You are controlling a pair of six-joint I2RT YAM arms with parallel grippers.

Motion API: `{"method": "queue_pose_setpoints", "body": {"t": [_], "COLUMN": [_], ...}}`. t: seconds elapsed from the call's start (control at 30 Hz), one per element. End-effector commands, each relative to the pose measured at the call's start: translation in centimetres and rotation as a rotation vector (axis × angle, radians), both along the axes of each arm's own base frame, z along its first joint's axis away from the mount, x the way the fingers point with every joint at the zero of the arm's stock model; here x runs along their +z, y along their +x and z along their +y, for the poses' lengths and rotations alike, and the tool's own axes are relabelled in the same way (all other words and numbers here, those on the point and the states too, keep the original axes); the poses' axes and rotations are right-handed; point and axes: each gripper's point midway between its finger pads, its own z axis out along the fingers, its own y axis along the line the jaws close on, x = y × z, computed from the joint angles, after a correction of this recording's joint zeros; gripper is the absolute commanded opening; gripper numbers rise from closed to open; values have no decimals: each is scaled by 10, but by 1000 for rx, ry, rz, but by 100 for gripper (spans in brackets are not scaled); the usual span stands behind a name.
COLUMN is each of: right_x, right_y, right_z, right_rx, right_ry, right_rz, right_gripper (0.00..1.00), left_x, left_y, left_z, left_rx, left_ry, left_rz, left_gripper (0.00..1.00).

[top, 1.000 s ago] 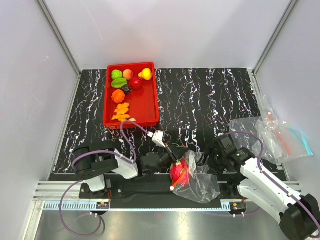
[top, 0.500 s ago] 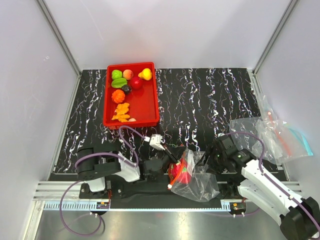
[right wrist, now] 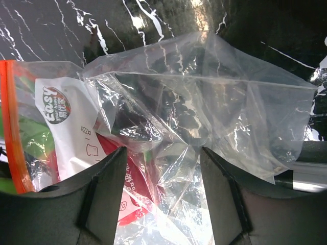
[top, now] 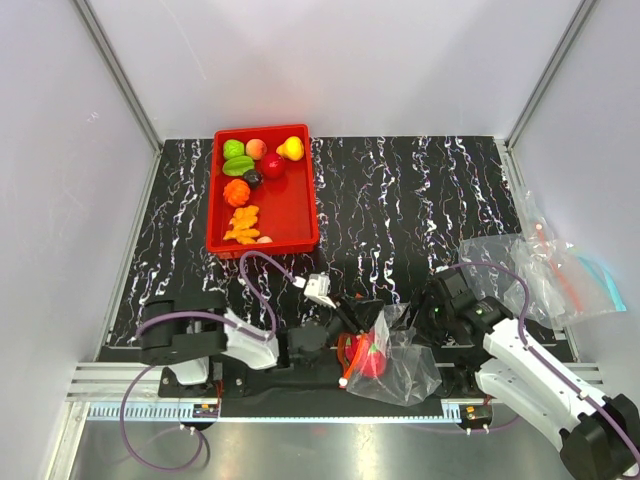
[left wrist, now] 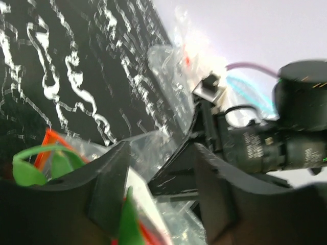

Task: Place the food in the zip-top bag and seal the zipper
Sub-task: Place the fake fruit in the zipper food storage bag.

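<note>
step: loading | left hand (top: 351, 335) stood wide at zip-top bag (top: 408, 362) mouth; magenta piece (top: 369, 353) lay inside, beneath it | right hand (right wrist: 161, 168) wide over bag | next: likely another piece from red tray (top: 292, 216); zipper (right wrist: 11, 133) looked unsealed

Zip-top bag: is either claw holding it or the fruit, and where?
Nothing seems gripped: left gripper gapes at the red fruit inside the zip-top bag; right gripper straddles loose film.

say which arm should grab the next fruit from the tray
Left. The red tray sits on its side, and the left claw, open at the bag, looks free. The right claw is at the bag too, farther from the tray.
</note>
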Motion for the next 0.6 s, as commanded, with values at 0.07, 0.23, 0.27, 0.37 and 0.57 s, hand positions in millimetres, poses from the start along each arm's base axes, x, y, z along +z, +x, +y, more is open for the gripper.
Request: {"method": "queue_pose_setpoints", "body": {"t": [0.07,0.23,0.27,0.37,0.57], "right_x": [14,16,16,16,17], "right_y": [9,10,10,10,11], "right_z": [4,4,4,2,2], "right_rx": [5,8,8,5,19], "right_ry": [22,20,17,13,0], "right_rz": [-49,-53,-54,-56,-58], "right_gripper": [66,66,67,67,69], "left_x": [34,31,32,29,23], "left_y": [9,9,10,14,13], "left_z": [15,34,38,57,92], "left_rx": [63,70,80,115,92], "left_ry": [-1,98,120,209,333], "left_rz": [-50,-31,-28,-7,33], "left_gripper": [65,75,77,80,83]}}
